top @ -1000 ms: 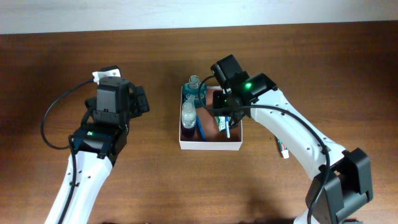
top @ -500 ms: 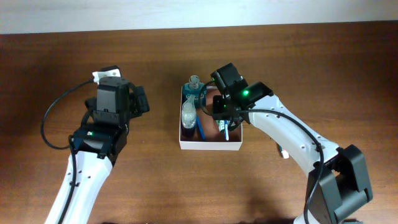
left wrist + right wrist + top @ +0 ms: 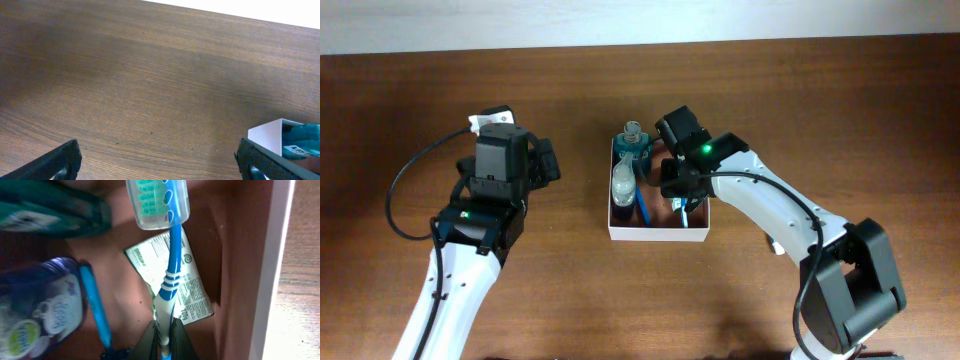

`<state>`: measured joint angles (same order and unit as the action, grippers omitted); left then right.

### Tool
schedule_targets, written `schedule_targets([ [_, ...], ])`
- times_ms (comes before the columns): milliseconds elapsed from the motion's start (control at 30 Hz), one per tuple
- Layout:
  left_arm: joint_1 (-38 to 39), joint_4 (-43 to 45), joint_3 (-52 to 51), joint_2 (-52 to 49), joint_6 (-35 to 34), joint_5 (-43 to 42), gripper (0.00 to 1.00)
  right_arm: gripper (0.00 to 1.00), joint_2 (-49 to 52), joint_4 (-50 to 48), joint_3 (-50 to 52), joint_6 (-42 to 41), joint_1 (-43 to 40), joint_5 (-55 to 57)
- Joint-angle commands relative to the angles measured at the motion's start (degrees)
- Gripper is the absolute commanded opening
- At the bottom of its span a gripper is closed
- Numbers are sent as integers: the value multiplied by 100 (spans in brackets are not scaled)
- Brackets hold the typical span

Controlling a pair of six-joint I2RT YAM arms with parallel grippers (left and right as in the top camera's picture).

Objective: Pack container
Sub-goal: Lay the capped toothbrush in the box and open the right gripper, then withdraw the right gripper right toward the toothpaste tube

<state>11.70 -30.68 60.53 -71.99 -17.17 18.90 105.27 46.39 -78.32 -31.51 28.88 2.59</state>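
- The container (image 3: pixel 657 236) sits near the middle of the tabletop (image 3: pixel 840 110), somewhat closer to the far edge than to the near one.
- The right end effector (image 3: pixel 162 336) reaches down into the container's right half. Its fingers are clamped on the lower handle of a blue and white toothbrush (image 3: pixel 171 265), whose bristle head wears a clear cap.
- Under the toothbrush a green and white sachet (image 3: pixel 192 292) lies flat on the reddish-brown floor, beside the white right wall.
- A teal bottle (image 3: pixel 633 146) and a clear bottle (image 3: pixel 623 185) fill the left side, with a blue stick (image 3: pixel 95 305) just beside them.
- The left end effector (image 3: pixel 162 162) hangs over bare tabletop left of the container, fingers spread wide, holding nothing.
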Motion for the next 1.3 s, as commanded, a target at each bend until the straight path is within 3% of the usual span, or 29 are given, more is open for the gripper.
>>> schedule_targets([
  [0, -13, -2, 24, 44, 7, 42, 99, 4, 66, 2, 55, -52, 35, 92],
  [967, -15, -2, 24, 44, 7, 42, 99, 6, 120, -190, 310, -50, 35, 70],
  [1267, -13, -2, 24, 44, 4, 42, 99, 24, 44, 195, -92, 442, 24, 61],
])
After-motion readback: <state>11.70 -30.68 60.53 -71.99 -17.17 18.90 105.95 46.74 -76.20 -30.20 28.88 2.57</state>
